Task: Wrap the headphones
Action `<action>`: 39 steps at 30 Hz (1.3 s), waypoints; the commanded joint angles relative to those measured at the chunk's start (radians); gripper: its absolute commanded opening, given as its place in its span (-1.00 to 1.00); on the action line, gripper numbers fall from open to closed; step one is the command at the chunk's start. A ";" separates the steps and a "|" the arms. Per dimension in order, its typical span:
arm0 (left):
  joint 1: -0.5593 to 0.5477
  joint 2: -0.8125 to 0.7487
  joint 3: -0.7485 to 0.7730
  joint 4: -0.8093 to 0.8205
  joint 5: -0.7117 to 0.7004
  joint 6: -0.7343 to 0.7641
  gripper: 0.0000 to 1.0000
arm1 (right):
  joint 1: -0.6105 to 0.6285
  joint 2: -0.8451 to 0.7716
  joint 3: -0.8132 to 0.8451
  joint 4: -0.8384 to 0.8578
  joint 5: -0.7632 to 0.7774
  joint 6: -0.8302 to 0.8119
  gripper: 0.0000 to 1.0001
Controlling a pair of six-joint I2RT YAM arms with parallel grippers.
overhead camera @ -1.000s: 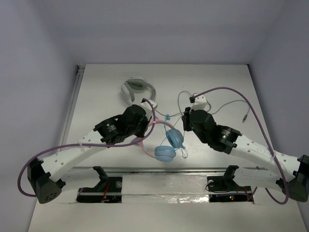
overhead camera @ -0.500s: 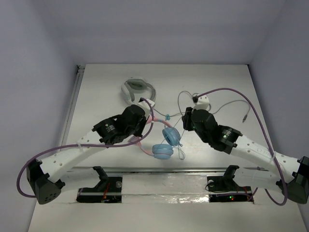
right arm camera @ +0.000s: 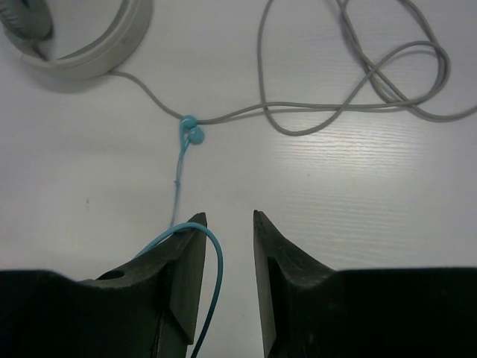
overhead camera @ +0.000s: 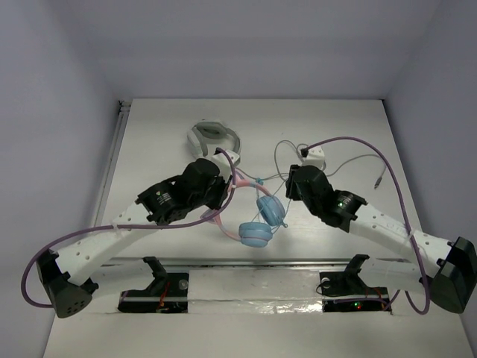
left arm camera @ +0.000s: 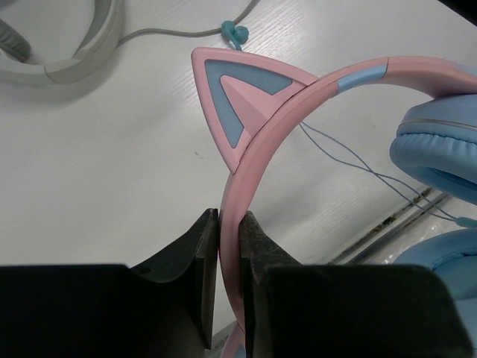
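Near the middle of the tabletop [overhead camera: 149, 127], between the two arms, the headphones [overhead camera: 257, 222] are hanging from the left fingers with both light-blue ear cups close together, one sitting nearer the front rail than the other. The pink headband [left arm camera: 298, 93] is arching away from the cups toward the left arm. The cups are hanging off the tabletop.

Left fingers [left arm camera: 229, 224] are pinching the headband edge-on and are closed tight on it just below a cat ear [left arm camera: 238, 112]. No gap is showing between the pads and the pink plastic.

Right fingers [right arm camera: 229, 220] are standing apart with a narrow gap and are gripping nothing between them. The thin blue cable [right arm camera: 177, 183] is looping over the tip of the finger at the left of the right wrist view. From there it is running on to a small teal knot [right arm camera: 190, 134], which is sitting against a grey cord [right arm camera: 358, 82].

Grey-white headset [overhead camera: 212, 138] is lying further back on the tabletop, beyond the left wrist and apart from the blue cups. Its grey cord is trailing rightward in loose loops behind the right arm, passing close by a small white block [overhead camera: 311, 155].
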 commanded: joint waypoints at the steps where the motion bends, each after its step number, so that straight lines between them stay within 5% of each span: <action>1: 0.000 -0.042 0.050 0.088 0.107 -0.020 -1.00 | -0.057 -0.006 -0.019 0.047 0.011 0.005 -0.25; 12: 0.000 -0.075 0.088 0.082 -0.077 -0.048 -1.00 | -0.143 0.054 -0.011 0.073 -0.014 0.022 -0.14; 19: 0.000 -0.106 0.185 0.090 0.024 -0.068 -1.00 | -0.235 0.102 0.013 0.092 -0.051 0.028 -0.14; 25: 0.009 -0.106 0.219 0.068 -0.027 -0.063 -1.00 | -0.327 0.099 0.021 0.136 -0.132 0.000 -0.14; 32: 0.029 -0.105 0.231 0.140 0.133 -0.090 -1.00 | -0.337 0.139 0.023 0.204 -0.166 -0.032 -0.13; 34: 0.029 -0.097 0.261 0.116 0.016 -0.079 -1.00 | -0.347 0.162 0.035 0.198 -0.138 -0.018 -0.28; 36: 0.029 -0.086 0.275 0.064 -0.060 -0.071 -1.00 | -0.347 0.119 0.020 0.239 -0.171 0.005 -0.66; 38: 0.041 -0.098 0.268 0.086 -0.030 -0.065 -1.00 | -0.347 0.025 -0.006 0.270 -0.190 0.009 -0.58; 39: 0.050 -0.111 0.256 0.102 0.010 -0.067 -1.00 | -0.347 0.016 0.004 0.245 -0.177 0.008 -0.39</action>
